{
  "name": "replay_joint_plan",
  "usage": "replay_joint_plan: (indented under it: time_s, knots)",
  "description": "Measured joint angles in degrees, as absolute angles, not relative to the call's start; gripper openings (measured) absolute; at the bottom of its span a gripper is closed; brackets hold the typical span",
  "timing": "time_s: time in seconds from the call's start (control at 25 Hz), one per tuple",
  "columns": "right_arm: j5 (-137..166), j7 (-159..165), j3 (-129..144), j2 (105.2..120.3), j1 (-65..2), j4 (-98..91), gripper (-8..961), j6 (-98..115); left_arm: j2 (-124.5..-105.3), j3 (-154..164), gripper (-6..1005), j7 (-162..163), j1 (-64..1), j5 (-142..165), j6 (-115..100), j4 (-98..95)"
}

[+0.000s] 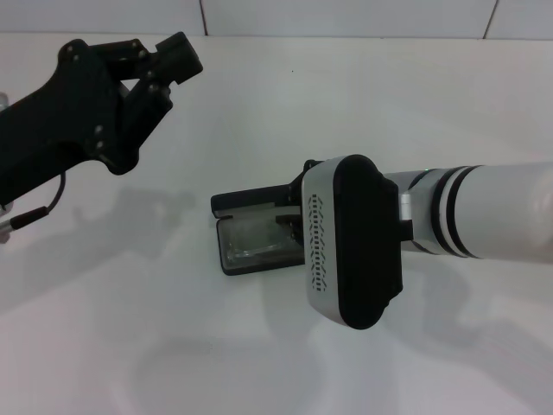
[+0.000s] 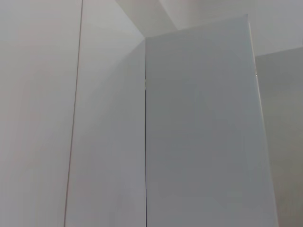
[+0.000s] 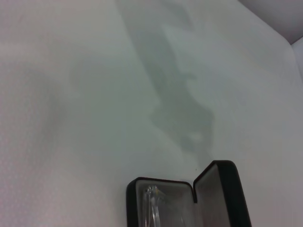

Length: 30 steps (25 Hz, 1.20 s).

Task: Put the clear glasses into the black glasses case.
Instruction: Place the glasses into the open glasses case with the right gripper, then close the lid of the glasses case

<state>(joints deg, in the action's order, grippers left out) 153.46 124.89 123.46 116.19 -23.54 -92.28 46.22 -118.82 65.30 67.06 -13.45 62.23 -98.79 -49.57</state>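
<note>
The black glasses case (image 1: pixel 246 204) lies open on the white table, its lid raised on the far side. The clear glasses (image 1: pixel 257 239) lie inside its grey-lined base. In the right wrist view the case (image 3: pixel 222 189) shows at the picture's edge with the clear glasses (image 3: pixel 152 201) in the base. My right gripper (image 1: pixel 292 221) is at the middle of the case, mostly hidden behind its own wrist. My left gripper (image 1: pixel 175 67) hangs raised at the far left, well away from the case.
The white table (image 1: pixel 130 346) stretches all around the case, with a white wall behind it. The left wrist view shows only white wall panels (image 2: pixel 199 132).
</note>
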Motion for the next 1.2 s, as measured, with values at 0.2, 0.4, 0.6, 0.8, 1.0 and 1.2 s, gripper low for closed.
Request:
replay_joint_plan:
  time_s: [0.2, 0.4, 0.6, 0.8, 1.0, 1.2]
  knots:
    - [153.1, 124.7, 123.5, 116.18, -23.2, -93.1, 104, 46.0, -118.78, 65.3, 40, 67.1, -13.3, 62.2, -98.8, -49.6]
    - [152.4, 124.6, 123.5, 116.12, -22.4, -95.1, 119, 46.2, -118.57, 65.2, 40, 67.1, -13.3, 62.2, -98.8, -49.6]
    - [150.2, 124.4, 123.3, 115.84, -21.5, -96.9, 119, 46.6, -118.4, 64.9, 40, 67.1, -13.0, 61.5, -99.7, -49.9]
    - [146.9, 124.3, 122.8, 115.78, -20.8, -98.3, 120, 46.7, -118.53, 62.5, 41, 67.3, -12.9, 61.3, -101.9, -50.0]
    - [141.0, 124.3, 119.7, 115.81, -20.3, -98.4, 120, 45.1, -118.55, 61.6, 41, 67.5, -12.7, 61.3, -103.3, -50.0]
    - [126.5, 120.2, 112.1, 115.58, -19.9, -97.5, 119, 44.4, -118.52, 61.0, 42, 67.5, -12.0, 61.3, -103.6, -50.0]
